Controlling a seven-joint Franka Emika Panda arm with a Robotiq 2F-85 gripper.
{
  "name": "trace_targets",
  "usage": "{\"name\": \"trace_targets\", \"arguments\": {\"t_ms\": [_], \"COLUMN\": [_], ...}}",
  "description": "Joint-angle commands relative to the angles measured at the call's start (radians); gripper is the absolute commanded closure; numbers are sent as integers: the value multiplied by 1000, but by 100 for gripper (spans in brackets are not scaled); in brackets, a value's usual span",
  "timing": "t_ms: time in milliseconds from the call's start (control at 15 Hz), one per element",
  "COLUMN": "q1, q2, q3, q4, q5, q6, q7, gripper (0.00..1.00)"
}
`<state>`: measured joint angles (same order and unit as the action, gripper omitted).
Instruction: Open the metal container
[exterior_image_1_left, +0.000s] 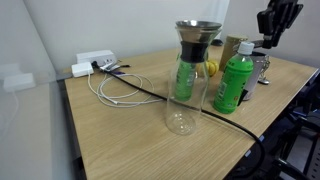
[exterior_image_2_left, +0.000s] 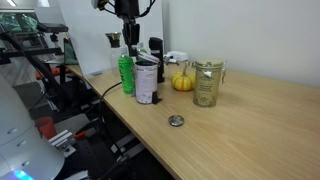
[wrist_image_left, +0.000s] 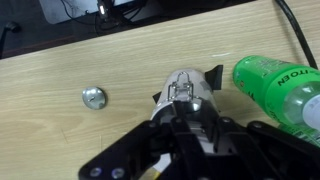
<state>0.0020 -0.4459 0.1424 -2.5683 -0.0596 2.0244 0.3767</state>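
Nearest on the table stands the carafe. Behind it is the bottle, and just beside that, farther back, a metal container stands upright. Above it hangs the gripper; its jaws are nearly closed.

Counting now: I see two metal containers, one green bottle, one glass carafe, one small yellow object, one round cap, one white cable, one black cable, one white adapter.
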Motion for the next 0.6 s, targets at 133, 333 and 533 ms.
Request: {"name": "trace_targets", "arguments": {"t_ms": [133,333,533], "q1": [-7,-5,-3], "q2": [30,31,34], "q3": [-4,-3,-2], "q4": [40,52,61], "q5": [-30,-31,-32], "q6": [-46,-58,-63], "q7": [-20,-24,-27], "gripper": [94,94,94]}}
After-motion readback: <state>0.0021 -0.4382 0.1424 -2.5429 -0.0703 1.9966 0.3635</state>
